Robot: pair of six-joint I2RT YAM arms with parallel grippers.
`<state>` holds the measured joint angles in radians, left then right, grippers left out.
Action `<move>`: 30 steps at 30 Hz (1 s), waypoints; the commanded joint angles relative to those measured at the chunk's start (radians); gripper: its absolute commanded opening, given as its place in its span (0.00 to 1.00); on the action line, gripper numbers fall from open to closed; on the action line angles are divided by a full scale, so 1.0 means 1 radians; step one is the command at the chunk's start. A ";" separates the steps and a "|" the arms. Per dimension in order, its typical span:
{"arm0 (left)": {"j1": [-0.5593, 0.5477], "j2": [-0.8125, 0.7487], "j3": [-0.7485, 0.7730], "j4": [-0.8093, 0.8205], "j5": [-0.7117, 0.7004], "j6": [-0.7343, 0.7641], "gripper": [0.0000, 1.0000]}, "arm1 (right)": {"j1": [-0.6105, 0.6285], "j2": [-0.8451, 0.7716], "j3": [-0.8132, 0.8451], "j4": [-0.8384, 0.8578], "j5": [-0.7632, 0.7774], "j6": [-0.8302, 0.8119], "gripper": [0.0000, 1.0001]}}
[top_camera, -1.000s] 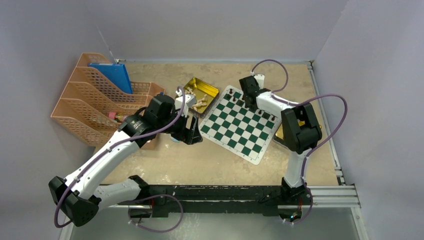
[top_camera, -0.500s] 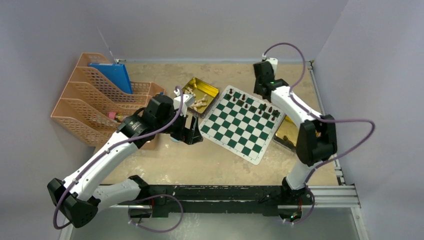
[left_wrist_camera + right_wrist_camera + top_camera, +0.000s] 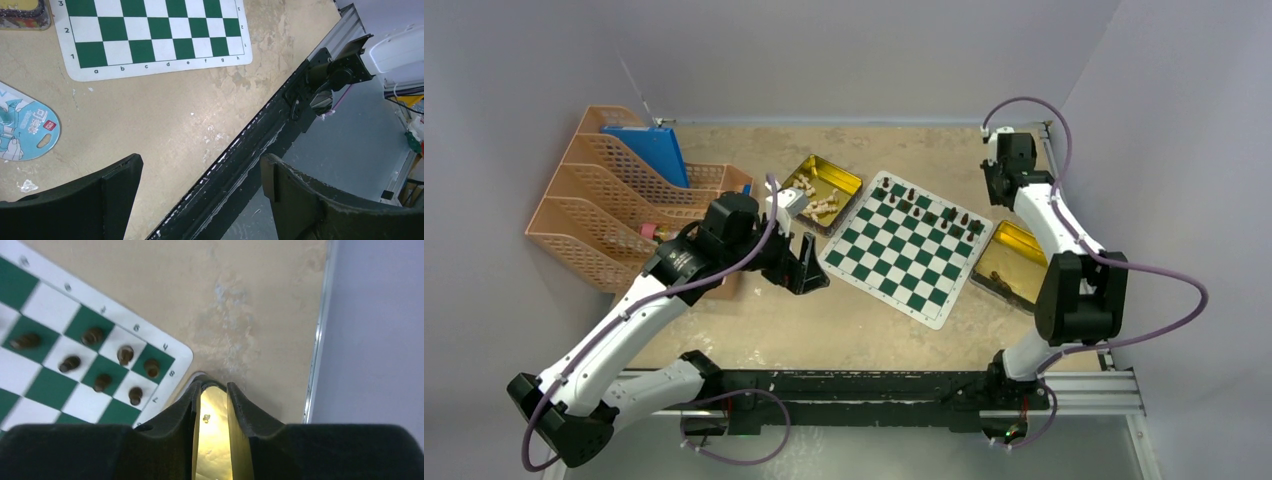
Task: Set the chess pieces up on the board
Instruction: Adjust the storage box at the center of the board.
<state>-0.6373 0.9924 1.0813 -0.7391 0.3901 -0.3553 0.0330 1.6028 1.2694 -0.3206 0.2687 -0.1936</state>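
The left arm is doubling back to the left of its base and then angling forward and inward. The left end effector is hanging at its tip with the jaws spread wide and nothing between them. The right arm is rising from its base, bending at the elbow and extending toward the far right corner, where the right end effector is pointing downward with only a slim gap between its fingers.
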 commanded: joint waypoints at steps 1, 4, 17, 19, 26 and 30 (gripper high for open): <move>0.002 -0.042 0.018 0.009 0.039 0.001 0.88 | -0.057 0.045 -0.012 -0.077 -0.099 -0.174 0.26; 0.002 -0.049 0.021 -0.016 0.053 -0.018 0.88 | -0.102 0.046 -0.014 -0.074 -0.164 -0.221 0.25; 0.001 -0.025 -0.012 -0.022 0.082 -0.047 0.88 | -0.128 0.073 -0.070 -0.089 -0.182 -0.402 0.28; 0.002 -0.019 -0.015 -0.019 0.081 -0.047 0.88 | -0.134 0.088 -0.062 -0.085 -0.165 -0.409 0.27; 0.001 -0.002 -0.023 -0.011 0.080 -0.038 0.88 | -0.137 0.146 -0.040 -0.095 -0.173 -0.428 0.26; 0.001 0.007 -0.015 -0.017 0.069 -0.026 0.88 | -0.142 0.146 -0.059 -0.067 -0.141 -0.440 0.25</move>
<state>-0.6373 0.9943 1.0607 -0.7765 0.4507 -0.3843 -0.0998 1.7519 1.2018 -0.3939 0.0971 -0.6071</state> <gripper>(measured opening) 0.881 0.252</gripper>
